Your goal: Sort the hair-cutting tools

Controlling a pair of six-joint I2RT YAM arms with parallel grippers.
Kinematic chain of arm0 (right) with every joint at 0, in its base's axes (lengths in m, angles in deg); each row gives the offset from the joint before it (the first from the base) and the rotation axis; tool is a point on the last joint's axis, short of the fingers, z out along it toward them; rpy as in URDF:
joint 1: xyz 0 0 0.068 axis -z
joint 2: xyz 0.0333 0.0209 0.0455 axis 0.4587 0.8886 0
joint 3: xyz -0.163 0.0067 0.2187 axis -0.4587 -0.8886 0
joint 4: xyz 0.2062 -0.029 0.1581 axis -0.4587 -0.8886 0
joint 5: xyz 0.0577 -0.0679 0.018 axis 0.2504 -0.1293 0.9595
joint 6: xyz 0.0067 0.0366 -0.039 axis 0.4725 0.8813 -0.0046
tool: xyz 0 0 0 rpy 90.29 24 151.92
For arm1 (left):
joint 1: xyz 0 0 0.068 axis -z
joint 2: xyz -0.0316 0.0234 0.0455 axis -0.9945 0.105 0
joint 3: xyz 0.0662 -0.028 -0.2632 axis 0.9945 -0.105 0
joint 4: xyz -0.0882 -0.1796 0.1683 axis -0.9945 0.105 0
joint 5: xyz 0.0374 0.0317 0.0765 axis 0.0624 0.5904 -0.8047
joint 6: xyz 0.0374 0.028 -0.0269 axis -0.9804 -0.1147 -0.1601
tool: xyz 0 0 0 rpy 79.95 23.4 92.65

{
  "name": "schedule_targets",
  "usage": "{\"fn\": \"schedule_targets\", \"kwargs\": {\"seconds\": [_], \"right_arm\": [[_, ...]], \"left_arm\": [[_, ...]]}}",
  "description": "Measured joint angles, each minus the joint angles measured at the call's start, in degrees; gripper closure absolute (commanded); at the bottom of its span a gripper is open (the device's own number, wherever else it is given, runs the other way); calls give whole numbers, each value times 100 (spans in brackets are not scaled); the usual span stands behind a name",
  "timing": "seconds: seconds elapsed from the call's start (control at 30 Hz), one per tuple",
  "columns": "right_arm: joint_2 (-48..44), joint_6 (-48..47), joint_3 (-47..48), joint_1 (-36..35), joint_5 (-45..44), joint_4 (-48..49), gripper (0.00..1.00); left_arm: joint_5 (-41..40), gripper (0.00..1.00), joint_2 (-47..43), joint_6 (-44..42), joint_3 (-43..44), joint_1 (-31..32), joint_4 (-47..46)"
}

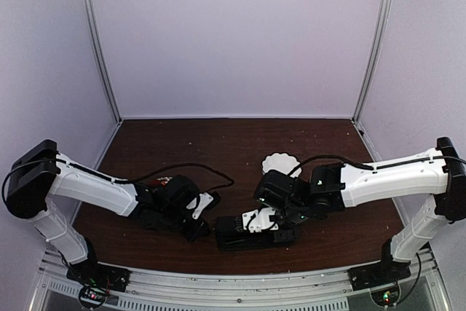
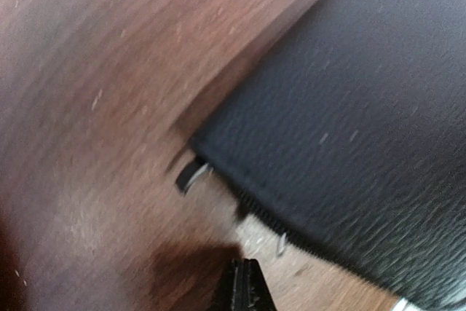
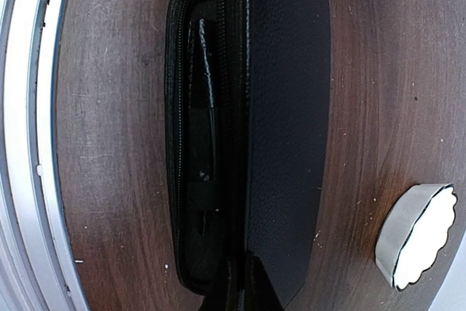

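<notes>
The left hand [image 2: 244,285] has its fingers pressed together, with nothing seen between them. Its tips sit low over the brown counter [image 1: 218,143], just off a corner of the black case [image 3: 284,107]. A small metal zip pull [image 2: 191,174] sticks out from that corner beside the tips. This wrist view is blurred.

The right hand [image 3: 237,288] also has its fingers together. They sit right at the end edge of the case's lid, but it is too dark there to tell whether they pinch it. The lid is raised along one long side, so the case gapes toward the near edge of the counter.

In that gap a slim, shiny dark stick [image 3: 206,56] lies lengthwise in the case. Which tool it is cannot be told.

Beyond the case, on the far side from the metal rail [image 3: 22,107], a white dish [image 3: 419,234] with a scalloped rim rests on the counter, well apart from the case.
</notes>
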Motion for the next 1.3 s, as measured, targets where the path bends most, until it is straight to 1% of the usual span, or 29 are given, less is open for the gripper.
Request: {"fn": "schedule_targets", "kwargs": {"seconds": [0.23,0.43,0.6,0.63,0.7,0.77,0.83,0.93,1.03,1.3], "right_arm": [[2,0,20,2,31,-26,100],[2,4,22,17,46,-133,100],[2,11,22,24,46,-140,100],[2,15,22,24,46,-138,100],[2,20,22,24,46,-138,100],[2,20,22,24,46,-138,100],[2,20,22,24,46,-138,100],[2,20,22,24,46,-138,100],[2,20,22,24,46,-138,100],[2,17,22,26,46,-138,100]], "left_arm": [[107,100,234,-17,365,-4,-197],[243,100,496,-50,566,-28,-184],[72,99,457,-46,629,-50,-7],[28,96,374,-46,608,-59,33],[-55,85,127,-46,483,-101,52],[-68,77,-160,-74,313,-160,61],[-2,72,-319,-101,166,-199,37],[258,69,-334,-129,-28,-219,-109],[472,70,-267,-153,-63,-219,-166],[761,77,127,-223,39,-219,-330]]}}
